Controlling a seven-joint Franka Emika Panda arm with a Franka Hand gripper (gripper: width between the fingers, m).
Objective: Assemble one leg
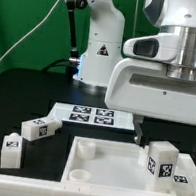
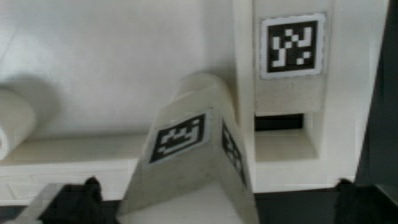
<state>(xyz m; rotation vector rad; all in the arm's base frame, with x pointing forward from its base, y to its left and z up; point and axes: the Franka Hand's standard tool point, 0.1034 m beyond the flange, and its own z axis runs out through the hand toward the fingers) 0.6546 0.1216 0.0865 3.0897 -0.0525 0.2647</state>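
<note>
Over the large white square piece [image 1: 107, 163], at the exterior view's right, the leg [image 1: 162, 161] is between the fingers [image 2: 80, 200]; they are open. If misaligned, jamming is risked.

the arm [image 1: 100, 31] is glossy white with rounded joint housings — a small dark mark sits on its base. a black cable [image 1: 35, 32] trails off its upper joint. the wrist [image 1: 189, 43] is a grey ribbed cylinder above a boxy white gripper body [image 1: 152, 94].
</note>
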